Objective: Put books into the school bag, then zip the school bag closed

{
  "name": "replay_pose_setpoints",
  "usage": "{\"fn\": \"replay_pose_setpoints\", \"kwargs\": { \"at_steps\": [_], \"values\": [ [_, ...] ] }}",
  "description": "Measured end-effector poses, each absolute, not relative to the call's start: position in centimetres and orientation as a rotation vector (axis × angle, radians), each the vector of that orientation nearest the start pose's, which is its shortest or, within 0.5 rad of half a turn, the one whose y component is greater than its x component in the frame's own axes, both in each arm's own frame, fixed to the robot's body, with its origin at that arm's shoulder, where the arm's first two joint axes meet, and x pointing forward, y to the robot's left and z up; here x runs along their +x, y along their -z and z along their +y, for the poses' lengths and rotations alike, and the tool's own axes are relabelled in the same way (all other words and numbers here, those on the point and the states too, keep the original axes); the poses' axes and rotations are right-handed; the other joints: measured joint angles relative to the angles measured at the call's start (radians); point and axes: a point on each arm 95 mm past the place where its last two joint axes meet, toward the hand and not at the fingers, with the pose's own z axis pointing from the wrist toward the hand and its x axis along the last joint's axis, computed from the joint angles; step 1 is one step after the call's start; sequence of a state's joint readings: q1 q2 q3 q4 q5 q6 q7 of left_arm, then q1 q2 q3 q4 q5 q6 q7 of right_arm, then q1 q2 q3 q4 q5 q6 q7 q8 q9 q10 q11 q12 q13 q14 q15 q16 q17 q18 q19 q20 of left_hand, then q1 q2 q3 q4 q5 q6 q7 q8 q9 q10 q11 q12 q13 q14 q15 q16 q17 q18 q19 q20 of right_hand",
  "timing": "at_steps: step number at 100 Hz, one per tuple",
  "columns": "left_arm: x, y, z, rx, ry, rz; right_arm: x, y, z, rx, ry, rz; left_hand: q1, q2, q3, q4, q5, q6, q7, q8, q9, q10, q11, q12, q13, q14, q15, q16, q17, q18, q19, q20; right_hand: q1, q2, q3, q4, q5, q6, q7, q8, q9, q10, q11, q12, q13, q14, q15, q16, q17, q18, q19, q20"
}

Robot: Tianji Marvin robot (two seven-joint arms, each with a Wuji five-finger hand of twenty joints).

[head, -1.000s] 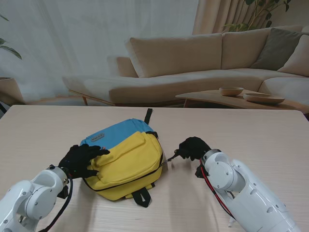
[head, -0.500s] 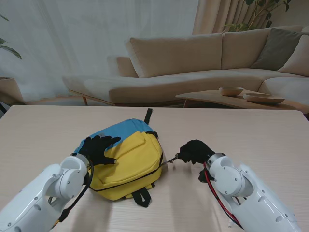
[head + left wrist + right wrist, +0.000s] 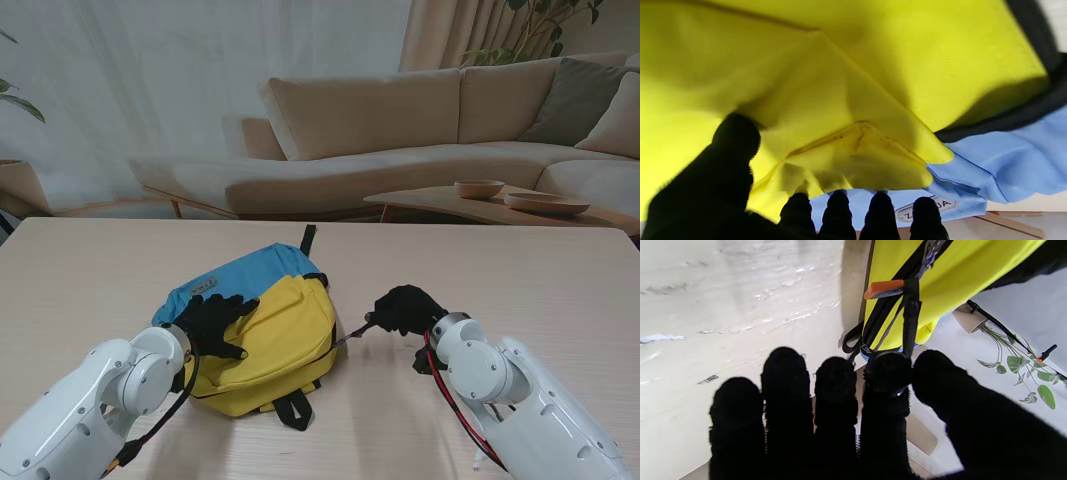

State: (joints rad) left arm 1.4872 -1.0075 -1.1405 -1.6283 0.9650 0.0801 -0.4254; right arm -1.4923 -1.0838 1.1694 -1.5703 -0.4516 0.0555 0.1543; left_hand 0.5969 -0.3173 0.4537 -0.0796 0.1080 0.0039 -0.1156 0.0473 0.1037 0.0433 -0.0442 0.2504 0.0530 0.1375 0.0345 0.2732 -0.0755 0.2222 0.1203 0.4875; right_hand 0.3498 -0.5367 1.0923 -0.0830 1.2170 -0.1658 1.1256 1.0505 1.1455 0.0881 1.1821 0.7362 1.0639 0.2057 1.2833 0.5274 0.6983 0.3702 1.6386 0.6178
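Pale wooden table [image 3: 520,260] carries the school bag [image 3: 285,325], soft and yielding. I press my left hand [image 3: 212,325] spread flat on its yellow front; my right hand [image 3: 403,308], beside the bag, pinches the zipper pull strap [image 3: 909,318].

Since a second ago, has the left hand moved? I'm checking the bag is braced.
Yes. The left hand went from the school bag's near-left edge up onto its yellow front, farther from me and rightward.
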Motion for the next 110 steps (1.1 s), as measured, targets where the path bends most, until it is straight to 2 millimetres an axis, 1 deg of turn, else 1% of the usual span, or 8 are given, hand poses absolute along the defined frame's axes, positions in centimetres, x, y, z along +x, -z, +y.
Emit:
{"fn": "replay_pose_setpoints", "kwargs": {
  "at_steps": [13,25,43,58,81,96,102,110],
  "values": [
    [39.9,34.2,1.6,-1.335,1.106,1.921,41.7,32.4,0.3,-2.186,2.012,-1.679,-0.002,0.0,0.011,0.0,-0.031,0.001,-0.04,-0.028,-0.02,-0.002,-0.042,-0.024,0.0,-0.01,-0.01,-0.024,0.003,-0.009,0.0,0.0,-0.025,0.008,-0.024,0.006,0.028,-0.007,0.025,0.054,0.038,0.0,0.039,0.049,0.05,-0.004,0.061,0.011,0.051,0.004,0.029,0.016],
    [39.3,34.6,2.4,-1.343,1.131,1.922,41.1,31.9,0.2,-2.156,1.979,-1.664,-0.002,-0.001,0.03,0.0,-0.031,-0.015,-0.04,-0.039,-0.021,-0.02,-0.064,-0.035,-0.016,-0.028,-0.018,-0.026,0.003,-0.011,0.0,0.0,-0.025,0.016,-0.024,0.006,0.038,-0.006,0.043,0.057,0.075,0.002,0.048,0.064,0.084,-0.004,0.073,0.012,0.083,0.015,0.038,0.017],
    [38.5,35.0,3.7,-1.334,1.14,1.918,39.4,31.9,0.3,-2.063,1.899,-1.666,-0.003,-0.023,0.051,0.0,-0.031,-0.074,-0.037,-0.039,-0.022,-0.082,-0.067,-0.035,-0.017,-0.066,-0.03,-0.027,0.003,-0.031,0.0,-0.001,-0.051,0.033,-0.026,0.001,0.053,0.004,0.104,0.069,0.127,0.009,0.049,0.07,0.138,-0.001,0.083,0.012,0.138,0.025,0.065,0.017],
    [38.1,35.0,4.3,-1.335,1.142,1.896,37.6,32.3,0.7,-1.981,1.853,-1.683,-0.013,-0.038,0.072,0.0,-0.03,-0.107,-0.008,-0.035,-0.022,-0.118,-0.05,-0.004,-0.012,-0.067,-0.03,-0.02,0.003,-0.041,0.0,-0.002,-0.051,0.037,-0.026,0.015,0.063,0.004,0.126,0.07,0.151,0.009,0.046,0.07,0.163,0.0,0.084,0.002,0.173,0.033,0.073,0.017],
    [38.4,35.2,4.6,-1.398,1.206,1.832,34.9,32.9,1.5,-1.884,1.779,-1.672,0.001,-0.052,0.072,0.0,-0.013,-0.136,0.06,0.125,-0.018,-0.136,0.026,0.098,-0.001,-0.067,-0.015,0.035,0.003,-0.042,0.0,0.003,-0.051,0.047,-0.026,0.015,0.063,0.015,0.131,0.068,0.17,0.009,0.034,0.07,0.175,0.001,0.084,0.0,0.196,0.041,0.074,0.001],
    [39.7,35.0,4.5,-1.425,1.233,1.816,33.1,32.9,2.0,-1.816,1.738,-1.666,0.004,-0.054,0.072,0.0,0.005,-0.166,0.085,0.189,0.006,-0.15,0.049,0.124,-0.001,-0.065,0.001,0.05,0.003,-0.042,0.0,0.008,-0.051,0.048,-0.025,0.015,0.057,0.039,0.131,0.057,0.176,0.009,0.028,0.07,0.175,0.004,0.084,0.0,0.198,0.06,0.074,-0.001],
    [40.2,34.8,4.3,-1.444,1.255,1.808,32.3,32.6,2.2,-1.786,1.728,-1.667,0.004,-0.056,0.072,0.0,0.02,-0.176,0.098,0.203,0.02,-0.15,0.064,0.132,-0.001,-0.047,0.001,0.05,0.0,-0.053,0.0,0.008,-0.051,0.048,-0.025,0.015,0.057,0.04,0.131,0.056,0.181,0.009,0.023,0.07,0.177,0.007,0.084,0.0,0.202,0.061,0.074,-0.01],
    [40.7,34.5,4.1,-1.453,1.273,1.805,31.4,32.5,2.4,-1.741,1.726,-1.672,0.004,-0.056,0.069,0.0,0.021,-0.159,0.113,0.216,0.022,-0.115,0.093,0.143,-0.001,-0.045,0.002,0.05,-0.001,-0.07,-0.001,0.007,-0.051,0.048,-0.025,0.015,0.057,0.04,0.132,0.055,0.181,0.009,0.023,0.07,0.177,0.008,0.084,0.0,0.206,0.062,0.074,-0.011]
  ]
}}
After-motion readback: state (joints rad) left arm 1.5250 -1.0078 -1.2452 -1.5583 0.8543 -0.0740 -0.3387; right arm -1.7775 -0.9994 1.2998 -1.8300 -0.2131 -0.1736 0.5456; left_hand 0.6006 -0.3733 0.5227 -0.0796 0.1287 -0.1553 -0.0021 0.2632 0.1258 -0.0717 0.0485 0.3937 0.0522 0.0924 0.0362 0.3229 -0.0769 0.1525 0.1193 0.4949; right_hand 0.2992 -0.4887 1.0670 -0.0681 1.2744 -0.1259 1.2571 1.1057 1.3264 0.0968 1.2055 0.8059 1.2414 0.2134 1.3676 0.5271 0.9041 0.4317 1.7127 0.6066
